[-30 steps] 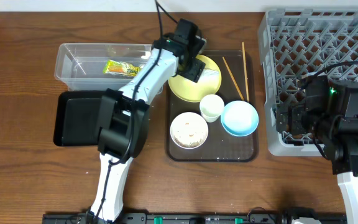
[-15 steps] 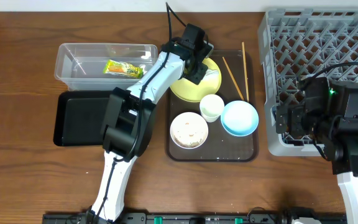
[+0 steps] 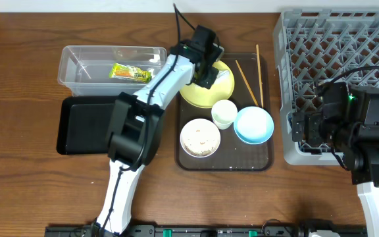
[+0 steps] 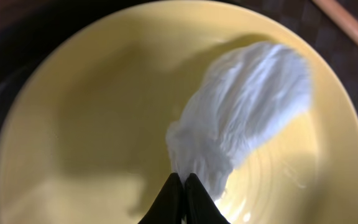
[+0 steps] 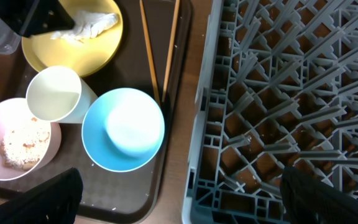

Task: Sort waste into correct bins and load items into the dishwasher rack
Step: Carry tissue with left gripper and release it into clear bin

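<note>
pinching the white scrap (image 4: pixel 247 106) on the yellow plate (image 4: pixel 86 124) with my left gripper (image 4: pixel 184 186), jaws closed tight; 1 wrapper (image 3: pixel 129 72) is already lying in the clear tub (image 3: pixel 71 52), while the rack (image 3: pixel 347 33) is standing empty.

The white crumpled scrap (image 4: pixel 244 112) has its tip hidden behind the left gripper (image 4: pixel 183 185); the round pale yellow plate (image 4: pixel 73 124) is cropped beneath it.

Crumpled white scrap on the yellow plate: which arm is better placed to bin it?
Left. The left gripper is shut on the crumpled white scrap, near the clear plastic tub; the right gripper hangs open by the grey rack.
</note>
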{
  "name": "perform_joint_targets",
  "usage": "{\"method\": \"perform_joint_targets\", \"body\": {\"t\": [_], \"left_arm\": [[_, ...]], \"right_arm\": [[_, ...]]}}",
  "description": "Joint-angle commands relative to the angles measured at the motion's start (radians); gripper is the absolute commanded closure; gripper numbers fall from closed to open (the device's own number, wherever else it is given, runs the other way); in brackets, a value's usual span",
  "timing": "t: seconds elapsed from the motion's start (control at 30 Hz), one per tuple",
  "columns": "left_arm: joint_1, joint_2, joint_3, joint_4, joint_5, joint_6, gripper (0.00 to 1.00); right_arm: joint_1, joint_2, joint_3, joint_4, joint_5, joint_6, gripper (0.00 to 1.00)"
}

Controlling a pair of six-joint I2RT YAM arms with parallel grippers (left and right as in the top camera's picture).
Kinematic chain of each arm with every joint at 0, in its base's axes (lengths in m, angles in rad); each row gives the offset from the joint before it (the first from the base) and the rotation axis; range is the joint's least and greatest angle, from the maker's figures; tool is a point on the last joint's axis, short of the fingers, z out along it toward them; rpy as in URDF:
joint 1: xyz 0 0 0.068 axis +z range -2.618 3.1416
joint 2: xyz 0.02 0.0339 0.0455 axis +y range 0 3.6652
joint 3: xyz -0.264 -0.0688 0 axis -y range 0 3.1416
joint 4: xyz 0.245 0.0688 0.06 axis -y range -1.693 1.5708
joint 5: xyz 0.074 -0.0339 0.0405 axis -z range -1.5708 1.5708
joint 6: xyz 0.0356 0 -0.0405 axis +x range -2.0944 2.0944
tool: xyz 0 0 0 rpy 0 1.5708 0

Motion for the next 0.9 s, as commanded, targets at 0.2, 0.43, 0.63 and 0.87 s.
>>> {"method": "perform_joint_targets", "body": {"t": [0.2, 0.43, 0.63, 0.87], "left_arm": [[0.172, -0.319, 0.038, -0.105, -0.008, -0.054, 0.94], [0.329, -0.308, 0.012, -0.221, -0.007, -0.053, 0.94], [0.405, -0.286, -0.043, -0.249, -0.006, -0.053, 0.94], [0.415, -0.285, -0.055, -0.268, -0.006, -0.054, 0.76]], "right_arm": [[0.013, 0.003, 0.018, -0.005, -0.002, 0.012, 0.01], [0.013, 0.003, 0.018, -0.005, -0.003, 0.012, 0.01], [0.013, 0.003, 0.018, -0.004, -0.002, 0.012, 0.01], [0.013, 0.003, 0.018, -0.004, -0.006, 0.012, 0.01]]}}
